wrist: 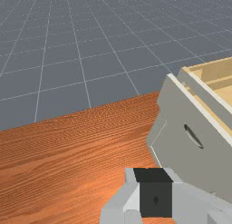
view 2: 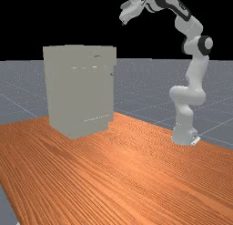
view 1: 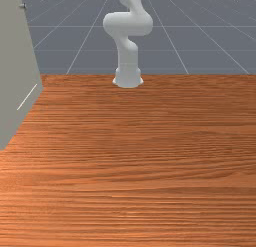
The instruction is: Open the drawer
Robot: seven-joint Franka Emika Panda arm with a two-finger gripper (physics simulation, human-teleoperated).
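Table (view 2: 136, 174), orange-brown wood, grid floor (wrist: 68, 51) past its edge. Big grey box-shaped cabinet (view 2: 82, 92) stands upright on it, left of the middle in the far view; in the front view it's cut off at the left edge, with a small knob (view 1: 22, 6) high up and a pale line (view 1: 27, 97) lower down. Arm base (view 2: 184, 134) is on the table at the far view's right, well apart from the cabinet; arm arches up and over toward it. Gripper (view 2: 123, 20) hangs tilted, higher than the cabinet top and just past it toward the far view's right, not touching. Can't tell if the jaws are released or clenched. Containers: the upper part of the cabinet juts out a little on the arm's side. Wrist view has a grey drawer front (wrist: 179, 107) ahead of the gripper and off to one side, with a dark lens-shaped handle (wrist: 193, 136); that's where the drawer looks to be, though which level can't be made out. Behind the front, a narrow gap with light wood, a second grey panel (wrist: 206, 94), then a light-wood interior (wrist: 224, 78) with raised edges. Contents can't be made out.
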